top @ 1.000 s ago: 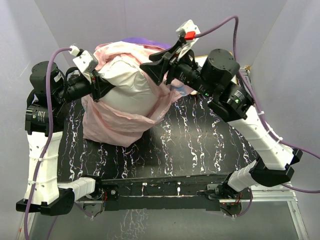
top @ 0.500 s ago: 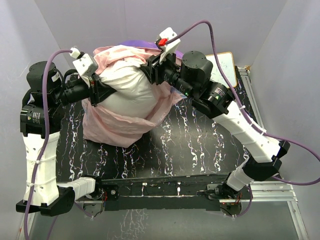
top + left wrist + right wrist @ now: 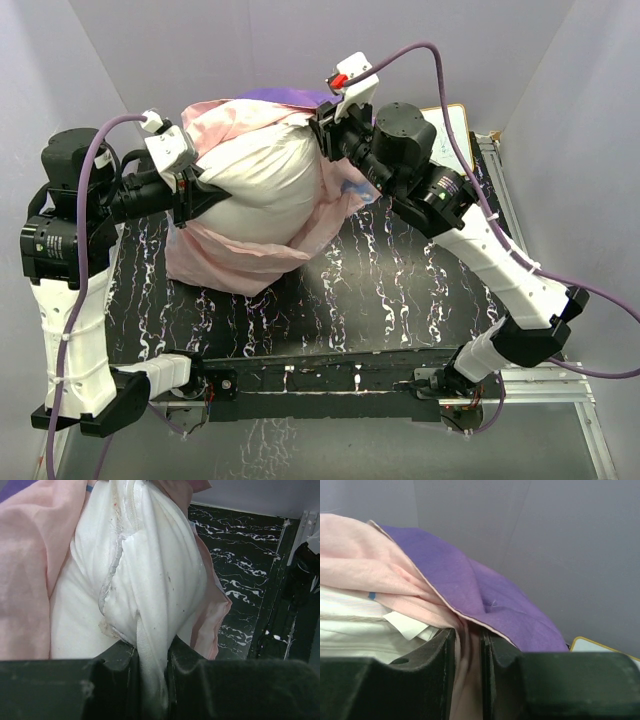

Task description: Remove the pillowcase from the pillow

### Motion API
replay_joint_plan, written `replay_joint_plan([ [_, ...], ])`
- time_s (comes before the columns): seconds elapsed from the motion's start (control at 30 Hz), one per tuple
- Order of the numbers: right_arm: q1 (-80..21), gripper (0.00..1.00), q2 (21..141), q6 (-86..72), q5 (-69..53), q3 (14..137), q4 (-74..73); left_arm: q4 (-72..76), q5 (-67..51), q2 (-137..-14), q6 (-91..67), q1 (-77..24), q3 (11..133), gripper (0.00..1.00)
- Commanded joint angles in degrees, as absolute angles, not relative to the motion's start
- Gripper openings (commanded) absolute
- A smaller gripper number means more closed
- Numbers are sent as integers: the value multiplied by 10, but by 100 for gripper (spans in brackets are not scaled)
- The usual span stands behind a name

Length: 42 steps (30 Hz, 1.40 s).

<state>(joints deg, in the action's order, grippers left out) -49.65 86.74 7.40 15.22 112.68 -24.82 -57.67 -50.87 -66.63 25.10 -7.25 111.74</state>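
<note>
1. Pillow (image 3: 265, 180): plump, white, held up over the far left part of the bench (image 3: 400, 290). Most of its near face is bare. Its far end and underside are wrapped in fabric.
2. Pillowcase (image 3: 230, 265): pale pink inside turned outward, gathered around the pillow's far end. It hangs in a loose skirt beneath the pillow down to the bench. A strip of purple outside shows at the far top.
3. Left gripper (image 3: 150, 655): clenched on a fold of the pillow's white cloth, which is pinched tight between the two fingers. It grips the pillow's left end, with pink fabric just beside.
4. Right gripper (image 3: 467, 640): jaws drawn close on the pillowcase hem at the far top. Pink cloth runs down between the fingers and the purple face lies just behind.
5. Whiteboard (image 3: 455, 125): small and framed, at the far right of the bench, apart from the work.
6. Progress, as judged: partway. The cover is peeled back and the pillow well exposed. The pillow's far portion sits inside the case and nothing is separated.
7. Left to do, as judged: draw the hem off over the far end while the pillow is held, then part the two.
</note>
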Motion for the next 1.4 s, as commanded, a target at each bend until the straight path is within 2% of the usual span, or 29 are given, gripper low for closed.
replay_joint_plan([
  [0.0,-426,21,840,96,252,1091,-208,-642,-543,-660,280,-72,1191,0],
  [0.17,-348,12,819,64,261,1043,-186,-646,-521,-653,289,-72,1216,0],
  [0.43,-264,12,833,31,261,1028,-182,-681,-506,-660,314,-72,1258,0],
  [0.8,-236,52,823,-74,131,947,-198,-646,-485,-640,309,-72,1241,0],
  [0.97,-235,57,781,-76,156,888,-187,-565,-444,-625,279,-72,1204,0],
  [1.1,-235,51,734,-90,198,818,-161,-489,-395,-624,249,-72,1184,0],
  [1.27,-228,29,710,-95,217,759,-137,-483,-409,-640,238,-72,1209,0],
  [1.37,-216,26,711,-110,206,748,-137,-493,-414,-644,240,-72,1222,0],
])
